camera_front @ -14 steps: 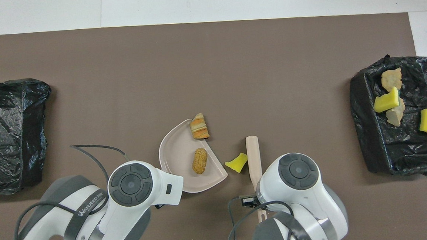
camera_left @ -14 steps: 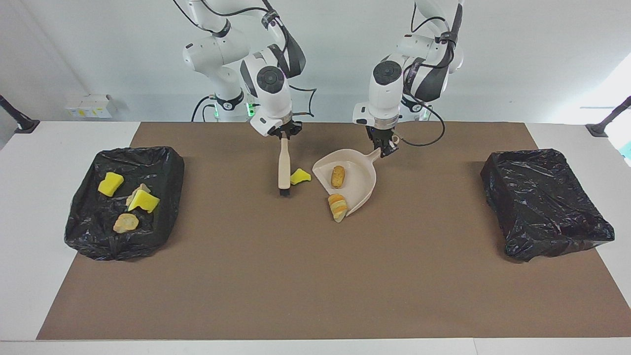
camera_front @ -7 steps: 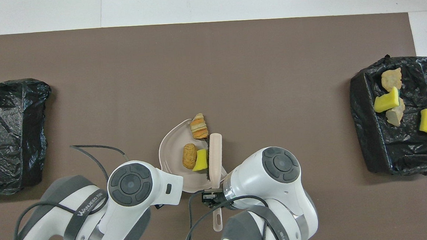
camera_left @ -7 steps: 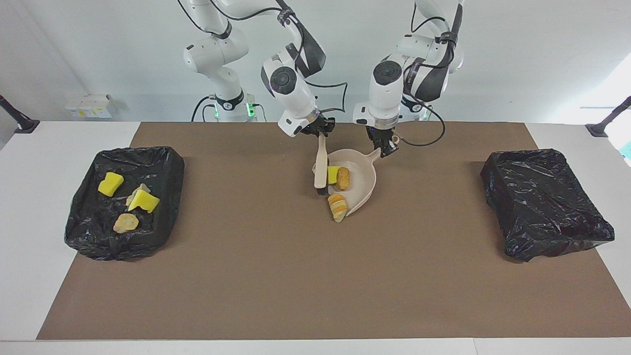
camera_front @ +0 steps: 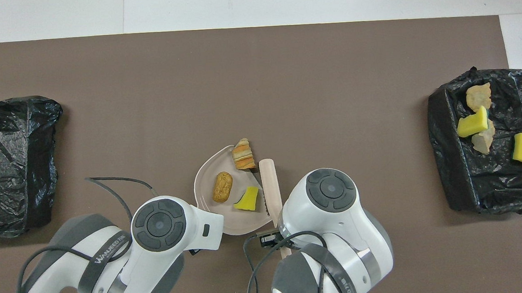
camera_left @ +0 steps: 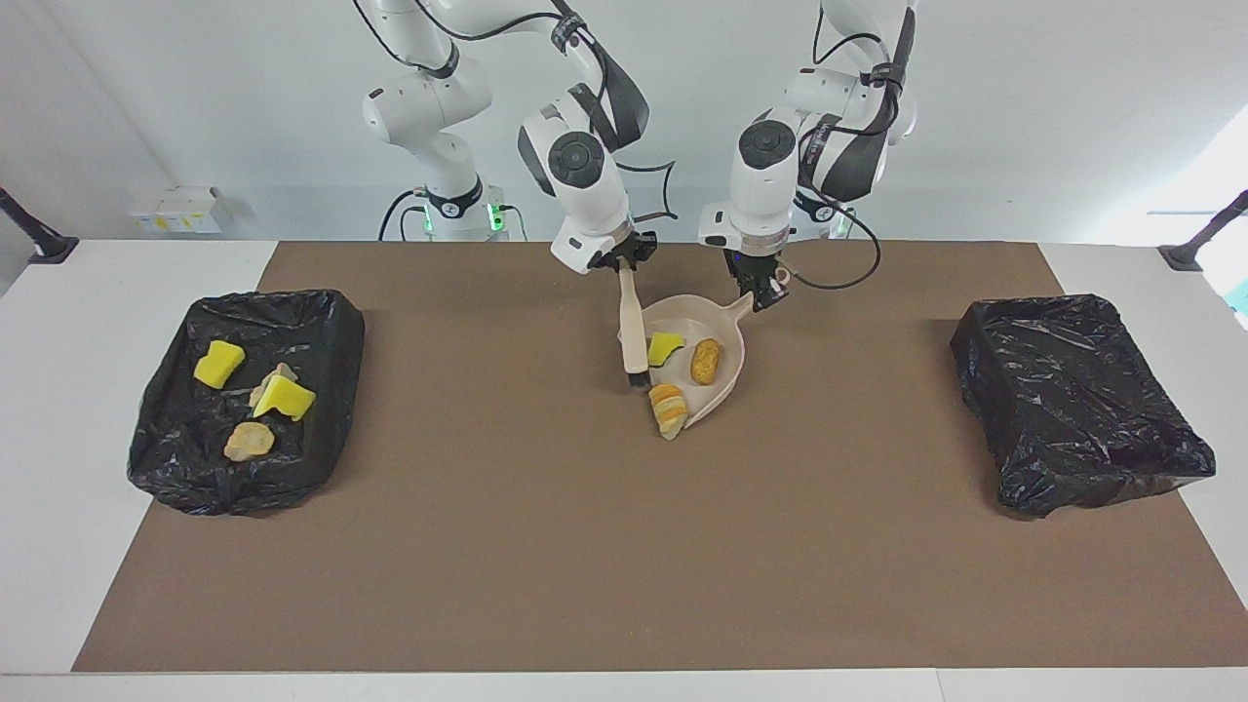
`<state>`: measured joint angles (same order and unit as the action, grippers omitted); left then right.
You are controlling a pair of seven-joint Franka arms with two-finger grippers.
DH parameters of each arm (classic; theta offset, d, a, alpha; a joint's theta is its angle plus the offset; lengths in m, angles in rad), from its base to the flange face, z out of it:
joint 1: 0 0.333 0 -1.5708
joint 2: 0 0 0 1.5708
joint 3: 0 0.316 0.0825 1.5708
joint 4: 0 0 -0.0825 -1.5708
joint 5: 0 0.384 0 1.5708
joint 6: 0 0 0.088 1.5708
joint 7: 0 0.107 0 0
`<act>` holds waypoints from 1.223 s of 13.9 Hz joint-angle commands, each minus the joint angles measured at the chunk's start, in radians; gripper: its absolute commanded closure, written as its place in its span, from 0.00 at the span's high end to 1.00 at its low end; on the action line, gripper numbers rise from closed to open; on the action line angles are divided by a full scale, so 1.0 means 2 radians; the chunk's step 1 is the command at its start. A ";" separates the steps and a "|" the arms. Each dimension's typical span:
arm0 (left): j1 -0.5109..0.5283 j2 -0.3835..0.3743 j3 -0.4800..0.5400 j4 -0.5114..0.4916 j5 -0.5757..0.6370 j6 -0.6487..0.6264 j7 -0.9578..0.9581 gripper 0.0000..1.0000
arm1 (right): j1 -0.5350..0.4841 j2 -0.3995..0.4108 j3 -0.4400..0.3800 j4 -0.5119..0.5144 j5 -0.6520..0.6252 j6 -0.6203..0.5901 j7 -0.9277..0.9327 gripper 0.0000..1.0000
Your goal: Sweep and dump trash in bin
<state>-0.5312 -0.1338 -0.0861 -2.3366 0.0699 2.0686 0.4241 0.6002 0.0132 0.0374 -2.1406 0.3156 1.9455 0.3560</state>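
Beige plastic marks both tools at the middle of the bench (camera_left: 58,409), close to the robots. The left pincer (camera_left: 763,292) is clamped on the handle of the dustpan (camera_left: 726,375), whose pan rests on the brown mat (camera_left: 624,546) with its open edge turned toward the right arm's end. The right pincer (camera_left: 622,263) is clamped on the top of the hand brush (camera_left: 633,327), which slants away from the robots with its dark bristles down at the dustpan's open edge.

Inside the pan lie two pieces of trash: a yellow sponge bit (camera_left: 665,347) just beside the brush, and a tan bread-like lump (camera_left: 705,361) a little deeper in, toward the left arm's end. In the overhead view they show as the sponge bit (camera_front: 247,199) next to the brush (camera_front: 270,182) and the lump (camera_front: 222,187) near the middle of the pan (camera_front: 229,221).

Slightly farther from the robots, a striped orange-and-cream lump (camera_left: 669,409) sits at the pan's outer corner, touching its lip, partly on the mat.

At the right arm's end of the bench a bin lined with black plastic (camera_left: 322,322) holds four scraps: two yellow sponge bits (camera_left: 218,363) (camera_left: 284,397) and two tan lumps, one (camera_left: 250,441) lying apart and one partly hidden under a sponge. At the left arm's end stands a second black-lined bin (camera_left: 1082,400).
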 commanded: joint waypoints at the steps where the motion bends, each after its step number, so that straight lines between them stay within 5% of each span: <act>1: 0.003 -0.004 0.002 -0.004 -0.007 0.008 -0.005 0.00 | -0.020 0.013 0.001 0.026 -0.051 -0.013 -0.047 0.00; 8: 0.028 0.004 0.002 -0.003 -0.012 0.021 -0.083 0.00 | -0.046 0.134 0.004 0.173 -0.137 -0.043 -0.122 0.00; 17: 0.032 0.007 0.001 -0.003 -0.012 0.036 -0.100 0.00 | 0.011 0.123 0.007 0.154 -0.129 -0.042 -0.160 0.00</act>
<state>-0.4767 -0.1158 -0.0801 -2.3364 0.0569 2.1223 0.2344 0.5997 0.2870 0.0484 -1.8227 0.0581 1.8864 0.0696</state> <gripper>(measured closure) 0.683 0.736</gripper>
